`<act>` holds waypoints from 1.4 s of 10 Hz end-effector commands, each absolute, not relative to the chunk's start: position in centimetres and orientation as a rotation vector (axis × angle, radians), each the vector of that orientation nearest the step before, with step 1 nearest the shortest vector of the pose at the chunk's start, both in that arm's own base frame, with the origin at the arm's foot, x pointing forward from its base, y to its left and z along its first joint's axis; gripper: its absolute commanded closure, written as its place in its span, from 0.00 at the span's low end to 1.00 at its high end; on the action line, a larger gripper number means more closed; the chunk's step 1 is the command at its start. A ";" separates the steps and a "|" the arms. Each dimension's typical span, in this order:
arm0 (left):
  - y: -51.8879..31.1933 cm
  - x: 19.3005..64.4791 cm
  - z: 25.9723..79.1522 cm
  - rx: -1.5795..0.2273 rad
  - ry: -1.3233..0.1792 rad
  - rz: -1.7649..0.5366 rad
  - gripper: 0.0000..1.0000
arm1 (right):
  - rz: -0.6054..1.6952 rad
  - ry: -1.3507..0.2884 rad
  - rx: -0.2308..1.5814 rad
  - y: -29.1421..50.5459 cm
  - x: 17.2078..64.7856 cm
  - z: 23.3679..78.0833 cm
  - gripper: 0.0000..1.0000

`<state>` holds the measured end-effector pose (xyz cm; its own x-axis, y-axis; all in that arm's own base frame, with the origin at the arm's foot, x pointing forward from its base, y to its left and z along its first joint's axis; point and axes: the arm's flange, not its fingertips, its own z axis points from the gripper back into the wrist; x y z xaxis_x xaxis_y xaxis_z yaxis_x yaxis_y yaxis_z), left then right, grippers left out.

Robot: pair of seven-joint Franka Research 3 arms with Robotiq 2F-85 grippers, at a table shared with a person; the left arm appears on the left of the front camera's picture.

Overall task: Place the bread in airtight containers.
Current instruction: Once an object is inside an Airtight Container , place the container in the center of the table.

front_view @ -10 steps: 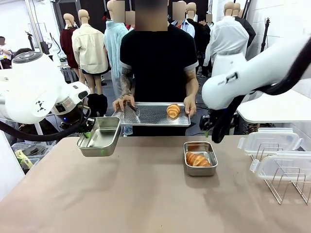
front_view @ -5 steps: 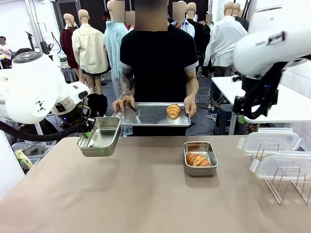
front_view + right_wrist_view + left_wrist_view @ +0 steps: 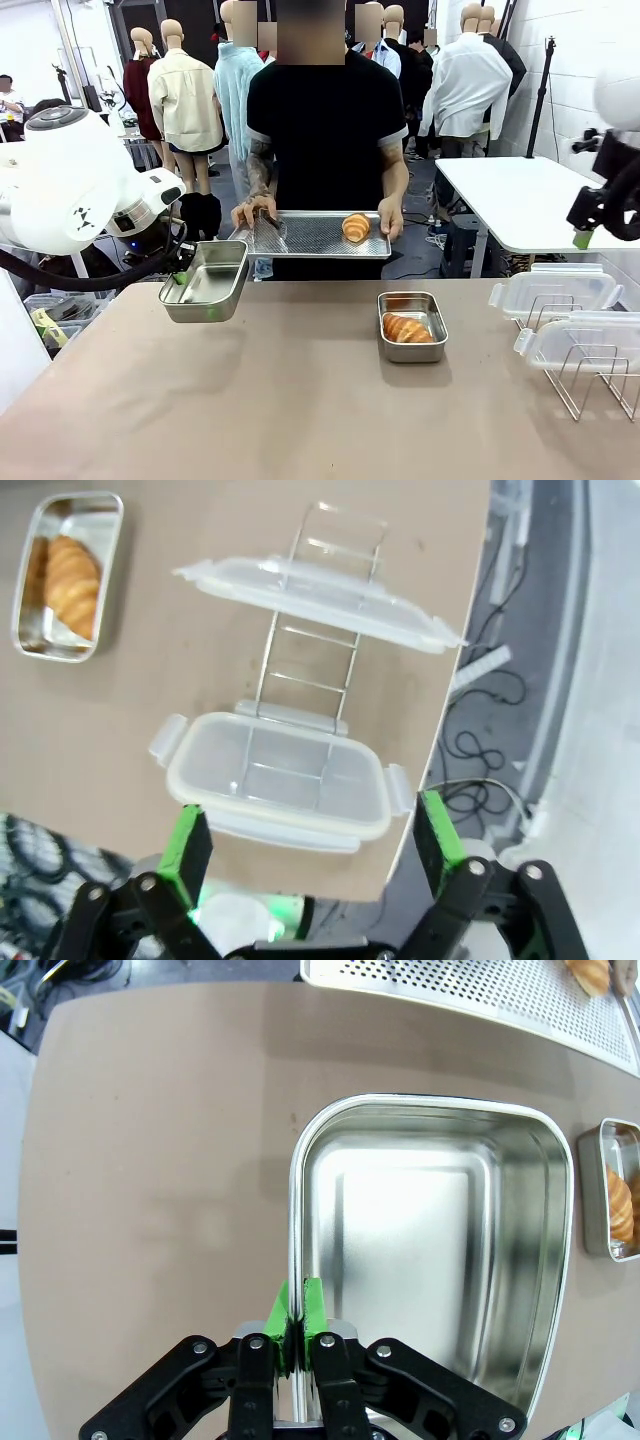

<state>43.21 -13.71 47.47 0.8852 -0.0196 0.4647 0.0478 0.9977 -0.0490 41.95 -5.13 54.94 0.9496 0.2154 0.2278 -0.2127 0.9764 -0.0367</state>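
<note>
The croissants (image 3: pixel 408 328) were golden-brown and ridged, the pans (image 3: pixel 200 305) shiny silver (the tray (image 3: pixel 300 237) dotted with holes), the tabletop (image 3: pixel 300 400) tan.

Bright, even indoor light comes from overhead, leaving only soft, short shadows on the brown counter (image 3: pixel 300 400). The empty steel pan (image 3: pixel 430 1250) glares white along its floor and rim (strongest toward 9 o'clock in the left wrist view). Both wrist views bow straight edges near their corners, and the front view's background at 12 o'clock looks slightly soft.
</note>
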 end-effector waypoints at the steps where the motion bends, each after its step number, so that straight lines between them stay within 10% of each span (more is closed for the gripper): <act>1: -13.5 43.2 47.8 -0.060 -0.492 -0.040 1.00 | 0.237 -0.285 0.039 -5.5 42.0 53.6 0.00; 14: -13.5 43.2 47.8 -0.060 -0.492 -0.040 1.00 | 0.218 -0.233 -0.012 -5.1 42.0 54.9 0.00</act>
<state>43.21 -13.72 47.47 0.8852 -0.0196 0.4647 0.0478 0.9977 -0.0489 41.89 -5.21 54.75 0.9447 0.2204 0.2429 -0.2197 0.9751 -0.0305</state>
